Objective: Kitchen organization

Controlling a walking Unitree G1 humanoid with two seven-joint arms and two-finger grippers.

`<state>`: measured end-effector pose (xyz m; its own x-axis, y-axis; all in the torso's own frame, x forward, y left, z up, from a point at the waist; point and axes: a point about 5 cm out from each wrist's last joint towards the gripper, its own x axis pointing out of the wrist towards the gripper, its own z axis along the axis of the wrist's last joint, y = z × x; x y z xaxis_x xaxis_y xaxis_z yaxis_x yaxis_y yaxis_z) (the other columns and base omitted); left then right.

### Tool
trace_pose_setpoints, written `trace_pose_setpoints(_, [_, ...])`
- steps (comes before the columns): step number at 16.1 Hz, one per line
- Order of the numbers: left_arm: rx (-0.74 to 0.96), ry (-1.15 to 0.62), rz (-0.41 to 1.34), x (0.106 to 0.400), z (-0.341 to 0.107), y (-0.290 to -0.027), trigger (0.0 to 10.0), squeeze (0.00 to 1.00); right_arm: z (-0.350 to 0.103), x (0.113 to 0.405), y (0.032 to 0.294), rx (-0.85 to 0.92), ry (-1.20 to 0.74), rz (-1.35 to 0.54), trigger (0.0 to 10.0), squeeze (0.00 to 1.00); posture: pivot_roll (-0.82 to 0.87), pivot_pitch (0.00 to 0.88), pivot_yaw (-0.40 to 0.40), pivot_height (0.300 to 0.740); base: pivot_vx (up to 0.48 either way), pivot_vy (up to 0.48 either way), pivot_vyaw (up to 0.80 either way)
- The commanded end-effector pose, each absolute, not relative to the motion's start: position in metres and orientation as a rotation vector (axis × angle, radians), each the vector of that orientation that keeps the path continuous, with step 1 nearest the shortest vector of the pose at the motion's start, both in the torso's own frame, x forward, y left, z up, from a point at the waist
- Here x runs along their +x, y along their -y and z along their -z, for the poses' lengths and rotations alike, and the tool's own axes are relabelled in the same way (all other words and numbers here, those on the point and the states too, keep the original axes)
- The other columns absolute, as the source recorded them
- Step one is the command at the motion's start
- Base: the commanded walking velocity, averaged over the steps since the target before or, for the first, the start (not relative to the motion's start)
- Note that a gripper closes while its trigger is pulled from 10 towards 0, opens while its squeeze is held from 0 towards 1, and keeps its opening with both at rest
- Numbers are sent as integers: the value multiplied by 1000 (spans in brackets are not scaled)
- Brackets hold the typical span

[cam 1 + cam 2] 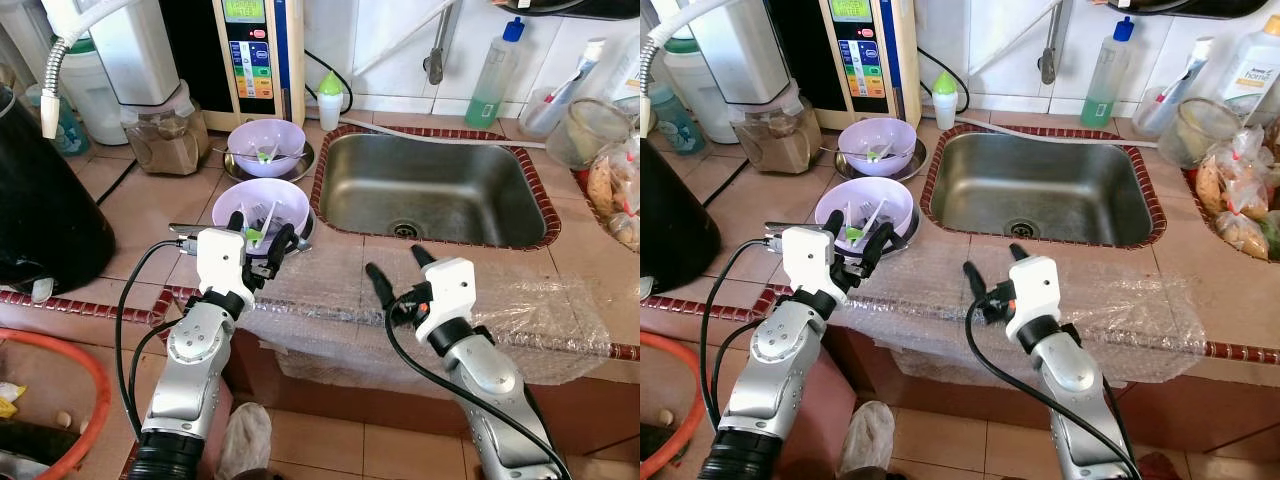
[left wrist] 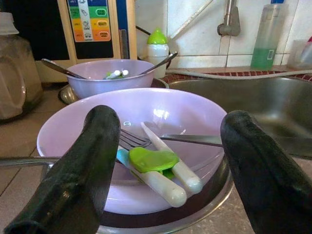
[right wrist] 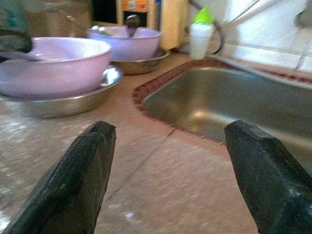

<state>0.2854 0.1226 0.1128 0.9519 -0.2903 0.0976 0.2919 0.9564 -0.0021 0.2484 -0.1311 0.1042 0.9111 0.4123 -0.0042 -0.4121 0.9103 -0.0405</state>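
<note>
Both arms reach over the counter's front edge, grippers spread wide and holding nothing.

The left gripper [image 1: 261, 232] points up and forward at the near bowl [image 1: 230, 205], fingers apart on either side of its near rim; the bowl sits in a steel dish [image 2: 214, 187] left of the sink [image 1: 432, 187] and holds a fork [image 2: 130, 140] and white-handled utensils [image 2: 168, 176]. The right gripper [image 1: 398, 265] hovers low over the bubble wrap [image 1: 545, 315] before the sink, fingers splayed, forearm angled up from below. A second bowl [image 1: 266, 147] stands behind the first.
</note>
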Motion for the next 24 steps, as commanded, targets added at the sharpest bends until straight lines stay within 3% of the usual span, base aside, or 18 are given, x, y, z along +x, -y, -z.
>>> trace_pose_setpoints(1, [0, 100, 303, 288, -112, -124, 0, 0, -109, 246, 123, -4, 7, -486, 10000, 0, -111, 17, 47, 740, 0, 0, 0])
trace_pose_setpoints(6, [9, 108, 292, 289, -110, -125, 0, 0, -113, 239, 112, 84, -21, -644, 10000, 0, -108, 11, 48, 740, 0, 0, 0])
trace_pose_setpoints(19, [18, 123, 290, 288, -110, -130, 0, 0, -112, 240, 110, 103, -46, -656, 10000, 0, -98, 7, 50, 740, 0, 0, 0])
trace_pose_setpoints(24, [27, 160, 309, 275, -119, -127, 0, 0, -111, 241, 111, 103, -44, -642, 10000, 0, -92, 2, 55, 740, 0, 0, 0])
